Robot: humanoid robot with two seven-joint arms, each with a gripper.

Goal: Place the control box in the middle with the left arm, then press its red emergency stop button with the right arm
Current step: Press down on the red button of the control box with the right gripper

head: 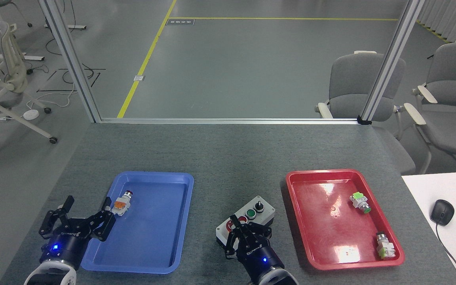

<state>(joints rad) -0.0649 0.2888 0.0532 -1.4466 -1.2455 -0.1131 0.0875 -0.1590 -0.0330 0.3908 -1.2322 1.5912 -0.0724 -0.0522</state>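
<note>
The light grey control box [266, 210] with a black base lies aslant on the bare felt middle [232, 166] between the two trays. Its black knob [258, 206] and green button [251, 214] show plainly. My right gripper [234, 220] is shut, its joined fingertips right over the near-left end of the box, covering most of the red emergency stop button [229, 226]; I cannot tell whether they touch it. My left gripper [88, 205] stands open and holds nothing, at the left edge of the blue tray [164, 221].
A small red-capped orange-white switch [121, 203] lies in the blue tray. The red tray [323, 221] holds two small switches [360, 202] [384, 245]. A white desk with a mouse [441, 211] stands at the right. Aluminium posts rise at the table's far corners.
</note>
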